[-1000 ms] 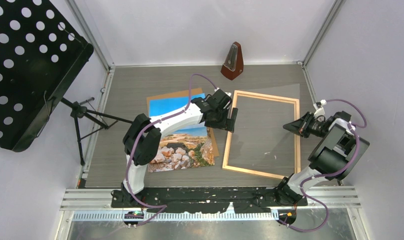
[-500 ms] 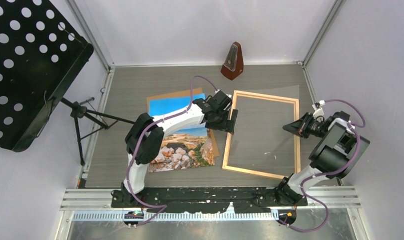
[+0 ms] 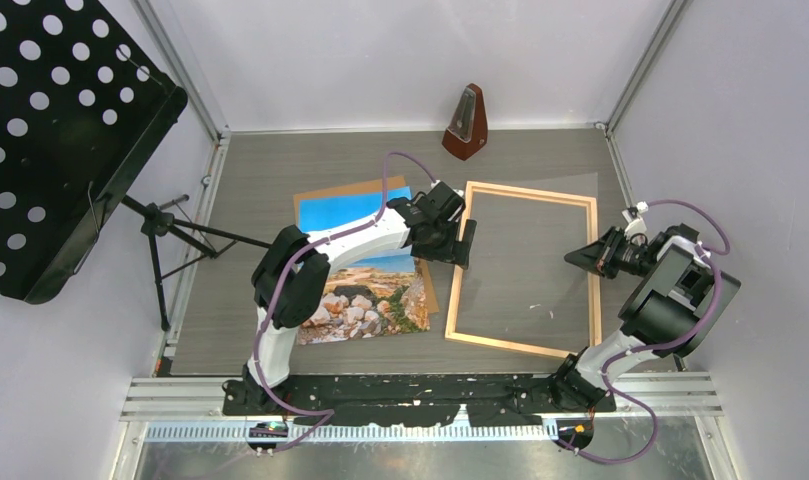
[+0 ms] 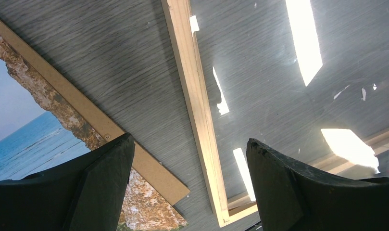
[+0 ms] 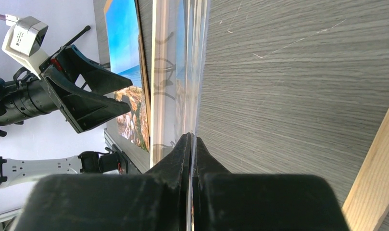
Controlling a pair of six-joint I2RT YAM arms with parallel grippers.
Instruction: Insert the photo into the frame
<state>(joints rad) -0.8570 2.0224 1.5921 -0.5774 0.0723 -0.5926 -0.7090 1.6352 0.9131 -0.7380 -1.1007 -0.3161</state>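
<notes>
The photo point(image 3: 365, 290) of sky, sea and rocks lies face up left of centre on a brown backing board point(image 3: 325, 192). The thin wooden frame point(image 3: 457, 285) lies flat to its right. My left gripper point(image 3: 460, 238) hovers open over the frame's left rail point(image 4: 197, 106), with nothing between its fingers. My right gripper point(image 3: 578, 255) is shut on the edge of a clear transparent sheet point(image 3: 530, 250) that spans the frame's opening. In the right wrist view the sheet's thin edge point(image 5: 199, 62) runs away from the closed jaws, with the photo point(image 5: 122, 48) beyond it.
A brown metronome point(image 3: 467, 122) stands at the back of the table. A black perforated music stand point(image 3: 50, 130) looms at the left, its tripod legs point(image 3: 170, 235) reaching the table's left edge. The backing board's corner point(image 4: 134, 154) sticks out beside the frame.
The left arm's elbow has shifted slightly to the right. Both grippers, the sheet, the photo and the frame stay where they were.
</notes>
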